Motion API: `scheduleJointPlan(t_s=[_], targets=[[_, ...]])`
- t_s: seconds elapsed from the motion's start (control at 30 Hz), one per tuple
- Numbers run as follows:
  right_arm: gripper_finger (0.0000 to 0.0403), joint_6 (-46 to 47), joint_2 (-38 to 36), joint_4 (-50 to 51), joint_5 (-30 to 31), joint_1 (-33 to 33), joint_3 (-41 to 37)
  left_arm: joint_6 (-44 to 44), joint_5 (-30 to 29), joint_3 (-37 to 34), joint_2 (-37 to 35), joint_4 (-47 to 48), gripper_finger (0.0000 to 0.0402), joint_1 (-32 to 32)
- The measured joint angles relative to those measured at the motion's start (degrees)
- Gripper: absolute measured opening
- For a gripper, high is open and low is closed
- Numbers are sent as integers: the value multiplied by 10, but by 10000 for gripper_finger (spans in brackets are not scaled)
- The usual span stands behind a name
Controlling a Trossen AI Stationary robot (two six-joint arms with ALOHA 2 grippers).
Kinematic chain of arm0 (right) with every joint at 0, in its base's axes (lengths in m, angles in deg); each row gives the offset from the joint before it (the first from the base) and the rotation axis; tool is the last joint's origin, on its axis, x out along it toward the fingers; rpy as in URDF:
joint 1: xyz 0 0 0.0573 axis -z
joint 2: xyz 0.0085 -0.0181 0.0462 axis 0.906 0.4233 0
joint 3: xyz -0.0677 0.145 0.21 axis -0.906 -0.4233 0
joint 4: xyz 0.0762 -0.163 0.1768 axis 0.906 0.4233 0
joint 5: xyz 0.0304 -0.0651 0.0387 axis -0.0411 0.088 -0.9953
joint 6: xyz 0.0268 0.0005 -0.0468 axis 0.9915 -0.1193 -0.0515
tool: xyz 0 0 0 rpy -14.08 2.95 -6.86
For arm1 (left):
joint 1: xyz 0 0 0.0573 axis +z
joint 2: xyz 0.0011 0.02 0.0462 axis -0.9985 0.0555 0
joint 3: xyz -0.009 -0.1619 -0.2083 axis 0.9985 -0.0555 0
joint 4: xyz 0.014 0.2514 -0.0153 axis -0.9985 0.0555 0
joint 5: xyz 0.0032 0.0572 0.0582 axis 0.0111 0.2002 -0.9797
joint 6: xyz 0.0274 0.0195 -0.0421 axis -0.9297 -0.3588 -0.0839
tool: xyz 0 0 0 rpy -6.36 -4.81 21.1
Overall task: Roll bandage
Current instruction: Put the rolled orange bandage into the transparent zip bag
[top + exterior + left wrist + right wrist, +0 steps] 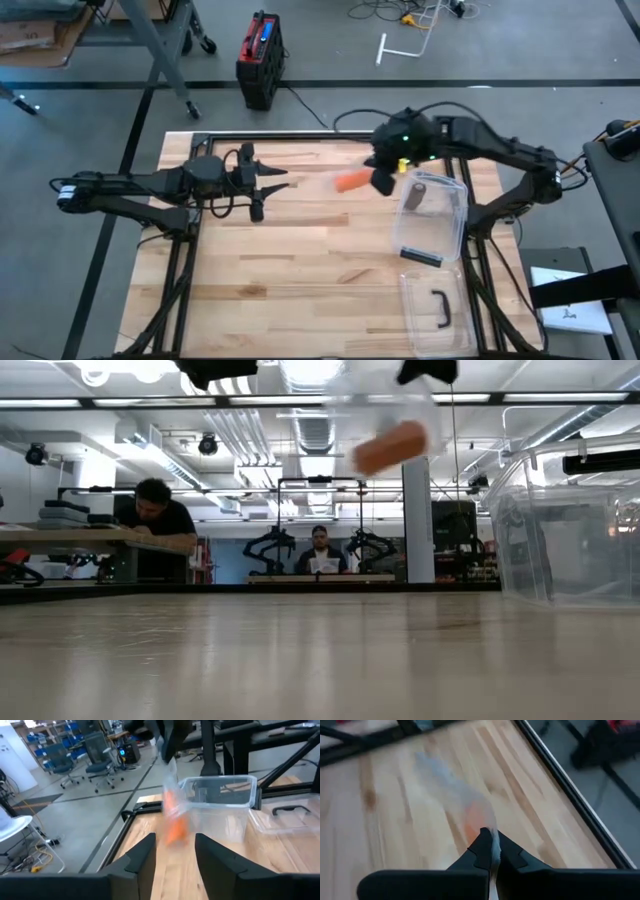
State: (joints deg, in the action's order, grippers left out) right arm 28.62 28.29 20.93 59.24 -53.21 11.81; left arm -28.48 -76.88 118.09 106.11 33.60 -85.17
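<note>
The bandage is an orange roll (350, 182) with a pale, half-clear length running up from it, blurred in every view. It hangs in the air over the table's middle, high above the wood in the low view (390, 447). My right gripper (491, 839) is shut on the pale length, right of the roll (374, 180). My left gripper (175, 851) stands open on the table's left side (278, 184). It points level at the roll (175, 827) from a short way off, with nothing between its fingers. My right gripper pinches the pale upper end of the bandage (493, 836) between its two fingertips. The fingers slant down from the table's right side. The orange roll (476, 822) hangs beyond and below them, lifted clear of the table.
A clear plastic box (432, 215) stands at the table's right side with a grey roll (418, 192) inside and a black handle on its front end. Its lid (435, 305) with a black handle lies nearer the front edge. Bare wood (300, 270) spreads between the arms.
</note>
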Motion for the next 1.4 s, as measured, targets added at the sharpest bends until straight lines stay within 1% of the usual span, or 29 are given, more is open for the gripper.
scheduleJointPlan(t_s=[0.17,0.3,0.37,0.43,0.5,0.53,0.6,0.67,0.77,0.83,0.9,1.0,1.07,1.2,1.27,1.4], targets=[[0,40,2,201,12,-1,86,0,0,0,-4,0,144,0],[0,96,0,333,34,-7,129,5,0,0,-2,2,153,0],[0,118,-11,323,20,-12,128,5,0,0,2,3,157,0],[0,120,-27,330,-25,-14,122,7,0,-1,3,8,160,0],[0,114,-39,325,-46,-18,114,7,-1,-1,5,2,163,0],[0,109,-49,327,-40,-18,106,7,0,-1,5,4,165,1],[0,107,-52,329,-5,-17,95,7,0,-1,6,5,167,1],[0,102,-56,326,15,-16,86,7,0,-1,7,3,169,1],[0,85,-65,329,17,-16,74,12,5,-1,12,2,170,1],[0,67,-68,328,18,-16,67,16,23,-1,22,1,171,1],[0,54,-63,317,19,-16,62,21,39,-1,43,-29,170,1],[0,51,-47,290,19,-16,62,23,56,2,90,-109,171,2],[0,35,-30,274,19,-17,62,16,67,23,127,-127,176,3],[0,-5,6,260,19,-16,62,-3,68,103,199,-121,194,14],[0,-24,22,246,19,-17,62,-33,80,143,233,-106,204,21],[0,-64,44,204,18,-18,62,-40,94,213,300,-83,216,26]])
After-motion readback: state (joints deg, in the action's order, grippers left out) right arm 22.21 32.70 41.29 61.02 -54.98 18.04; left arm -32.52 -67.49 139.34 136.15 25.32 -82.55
